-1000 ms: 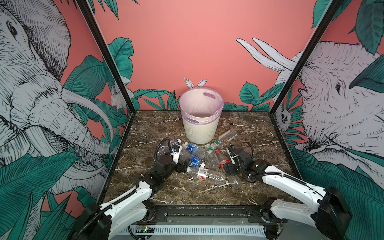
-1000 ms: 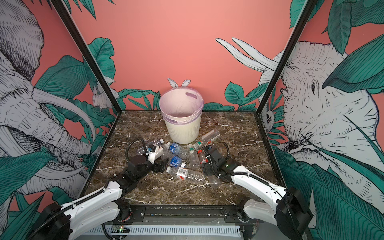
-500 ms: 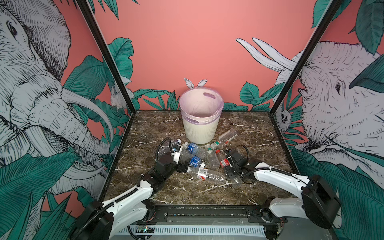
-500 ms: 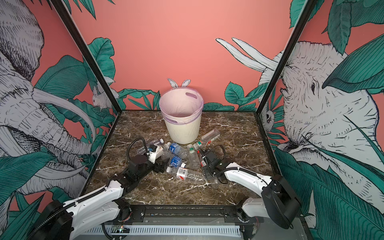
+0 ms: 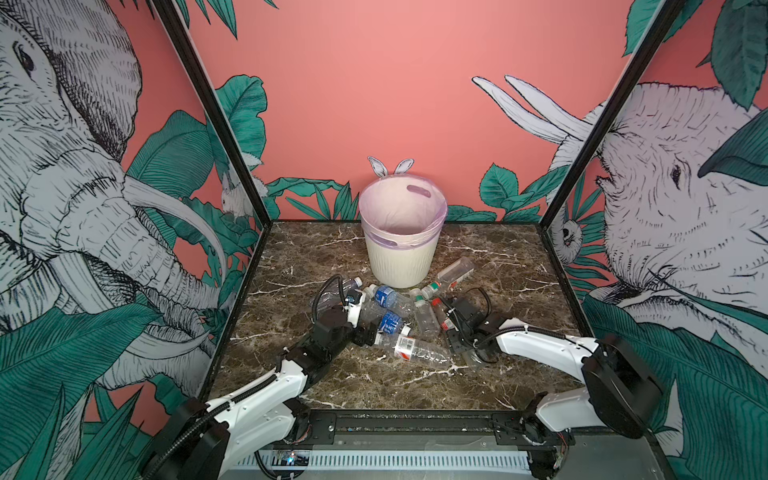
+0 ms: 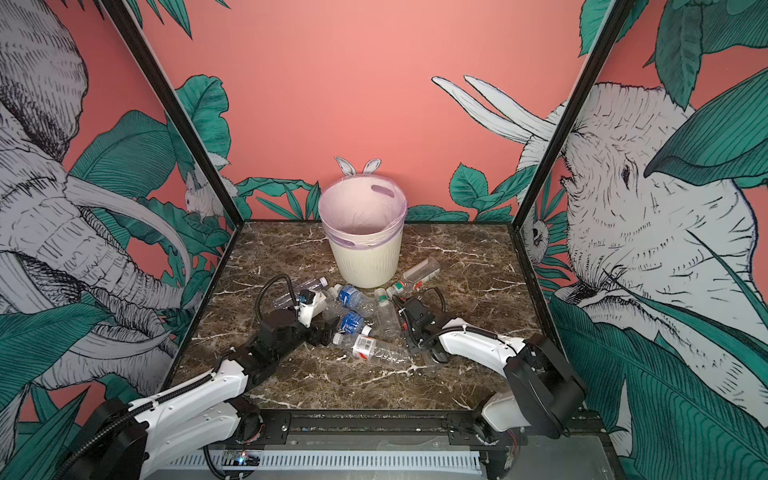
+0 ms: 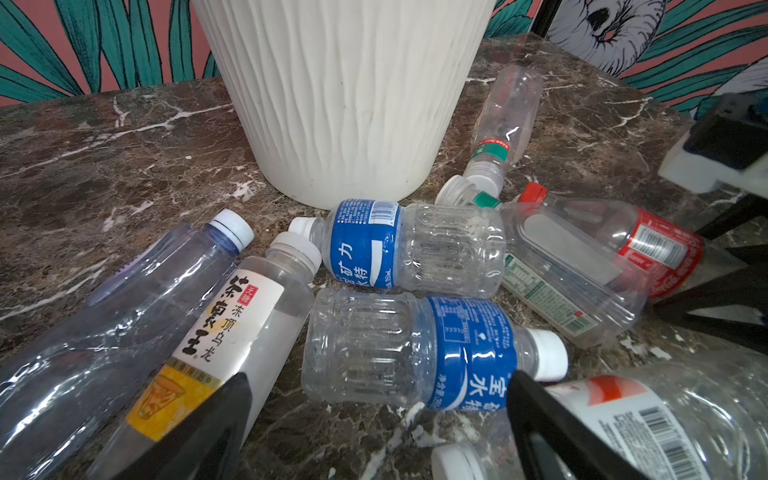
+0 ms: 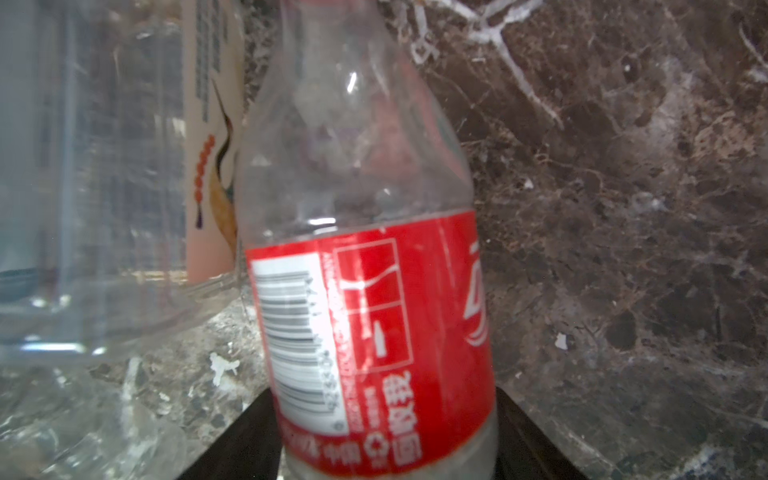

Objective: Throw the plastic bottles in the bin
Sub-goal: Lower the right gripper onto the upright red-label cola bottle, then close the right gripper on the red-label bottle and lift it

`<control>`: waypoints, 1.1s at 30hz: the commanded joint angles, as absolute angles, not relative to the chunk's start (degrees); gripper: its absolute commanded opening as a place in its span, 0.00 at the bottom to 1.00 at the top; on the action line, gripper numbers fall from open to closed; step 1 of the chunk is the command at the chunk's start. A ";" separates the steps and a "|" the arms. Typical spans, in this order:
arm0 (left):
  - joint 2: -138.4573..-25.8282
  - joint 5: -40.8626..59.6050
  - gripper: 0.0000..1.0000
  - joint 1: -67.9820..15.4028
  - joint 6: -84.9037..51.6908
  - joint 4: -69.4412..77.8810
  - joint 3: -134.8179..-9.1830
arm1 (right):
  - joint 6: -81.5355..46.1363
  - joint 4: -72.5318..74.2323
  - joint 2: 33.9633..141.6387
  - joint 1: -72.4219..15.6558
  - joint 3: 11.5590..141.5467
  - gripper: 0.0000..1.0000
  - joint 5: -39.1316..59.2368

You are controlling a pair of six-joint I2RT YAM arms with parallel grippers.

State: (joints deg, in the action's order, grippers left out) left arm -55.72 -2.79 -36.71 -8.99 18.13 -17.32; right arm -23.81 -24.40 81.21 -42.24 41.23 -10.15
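Observation:
The bin [image 5: 401, 253] [image 6: 365, 262] stands at the back middle, its ribbed wall in the upper middle of the left wrist view [image 7: 345, 104]. Several plastic bottles lie in a heap in front of it. My left gripper [image 5: 368, 334] [image 7: 378, 415] is open, low over the table. A blue-labelled bottle [image 7: 415, 357] lies just beyond its fingertips, and a yellow-labelled tea bottle [image 7: 232, 324] lies beside one finger. My right gripper [image 5: 451, 328] [image 8: 386, 449] is shut on a red-labelled bottle [image 8: 374, 332] with a red cap [image 5: 436, 302], one finger against each side.
A green-banded bottle [image 5: 455, 270] lies apart at the bin's right. A long bottle with a red and white label [image 5: 415, 348] lies nearest the front. Printed walls and black posts [image 5: 232, 137] enclose the marble table [image 5: 511, 257]. A black rail [image 5: 415, 424] runs along the front.
My right gripper's jaws have narrowed onto the red-labelled bottle, and the right arm's elbow has moved inward. The left arm and gripper have not moved.

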 commanded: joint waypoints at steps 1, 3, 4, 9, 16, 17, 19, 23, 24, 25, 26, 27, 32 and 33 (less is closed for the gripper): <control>-55.98 -2.20 0.96 -36.91 -8.80 18.81 -18.41 | -24.26 -24.07 81.76 -42.16 42.54 0.75 -11.25; -56.39 -2.02 0.96 -36.98 -8.91 18.89 -18.50 | -24.35 -23.96 81.94 -42.14 42.45 0.74 -11.32; -56.43 -1.98 0.96 -36.98 -8.95 18.90 -18.54 | -24.43 -23.92 82.04 -42.11 42.45 0.74 -11.45; -56.32 -1.93 0.96 -36.87 -8.93 18.87 -18.48 | -24.60 -23.59 82.42 -42.06 42.28 0.72 -11.34; -56.43 -1.93 0.96 -36.91 -8.89 18.77 -18.63 | -24.88 -23.21 83.19 -41.75 42.28 0.70 -11.17; -56.38 -2.01 0.96 -36.95 -8.89 18.73 -18.62 | -24.95 -23.21 83.22 -41.75 42.26 0.69 -11.10; -56.51 -2.02 0.96 -36.92 -8.96 18.66 -18.65 | -24.96 -23.16 83.23 -41.74 42.28 0.68 -11.10; -56.55 -2.20 0.96 -36.92 -8.92 18.57 -18.71 | -24.96 -22.95 83.32 -41.63 41.97 0.66 -10.90; -56.52 -2.28 0.96 -36.91 -8.94 18.55 -18.73 | -24.96 -22.94 83.40 -41.49 41.92 0.64 -10.73; -56.43 -2.28 0.96 -36.99 -8.92 18.54 -18.72 | -24.93 -22.99 83.38 -41.54 41.95 0.62 -10.70; -56.29 -2.29 0.96 -36.87 -8.91 18.46 -18.65 | -24.96 -23.03 83.33 -41.49 41.88 0.59 -10.64; -56.21 -2.37 0.96 -36.93 -8.88 18.39 -18.67 | -24.96 -23.14 83.20 -41.43 41.86 0.56 -10.65; -56.06 -2.53 0.96 -36.91 -8.92 18.33 -18.66 | -24.79 -22.25 81.81 -41.45 40.93 0.48 -10.10; -56.02 -2.45 0.96 -36.97 -8.94 18.22 -18.68 | -24.79 -21.87 81.42 -41.47 40.67 0.46 -10.04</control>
